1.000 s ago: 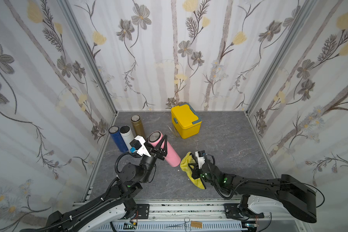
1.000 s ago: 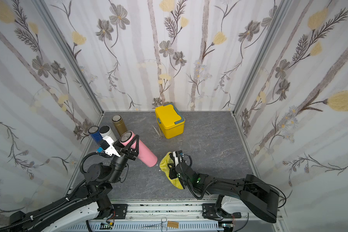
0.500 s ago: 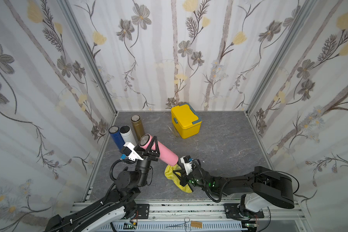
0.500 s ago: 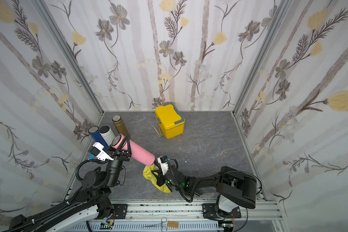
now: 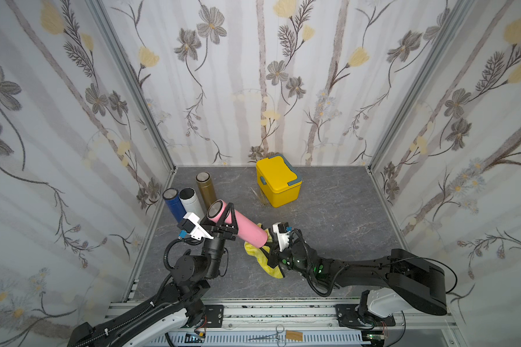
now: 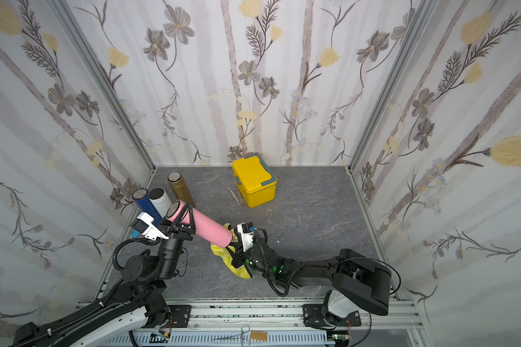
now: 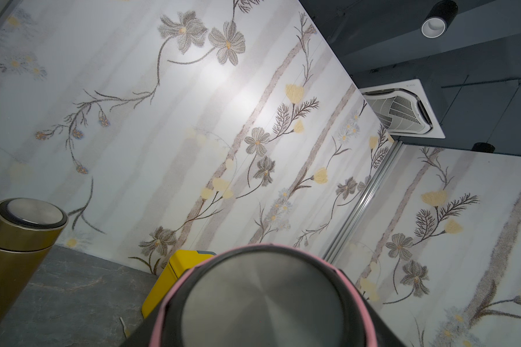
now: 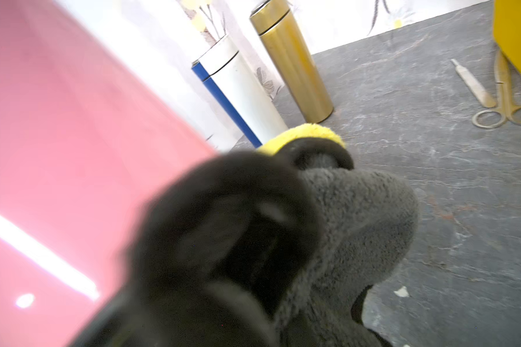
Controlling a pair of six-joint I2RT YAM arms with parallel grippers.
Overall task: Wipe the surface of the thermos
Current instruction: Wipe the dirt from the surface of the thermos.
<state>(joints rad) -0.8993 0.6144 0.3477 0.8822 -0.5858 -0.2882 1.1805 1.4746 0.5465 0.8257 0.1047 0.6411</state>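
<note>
Pink thermos (image 5: 248, 229) is held clear of the grey tabletop (image 5: 328, 216), near its front-left area. It is tilted, with the steel cap end raised toward the rear left and the base end lower, pointing at the right arm.

Left gripper (image 5: 226, 217): closed on the pink thermos just below the cap, one black finger on each side of the body. The left wrist view shows the steel cap (image 7: 262, 303) filling the lower part of the frame.

Right gripper (image 5: 269, 248): closed on the cloth (image 5: 256, 253), which is yellow on one face and grey on the other (image 8: 358, 225). Part of the cloth hangs down to the tabletop. In both top views the cloth sits at the base end of the pink thermos and appears to touch it. The right wrist view is too blurred to confirm the contact.

Other items:
- Blue thermos (image 5: 173, 205), white thermos (image 5: 190, 202) and gold thermos (image 5: 206, 187) stand upright near the left wall, behind the pink thermos.
- Yellow box (image 5: 278, 180), lid shut, stands near the back wall.
- Scissors (image 8: 506, 112) lie flat just beside the yellow box.
</note>
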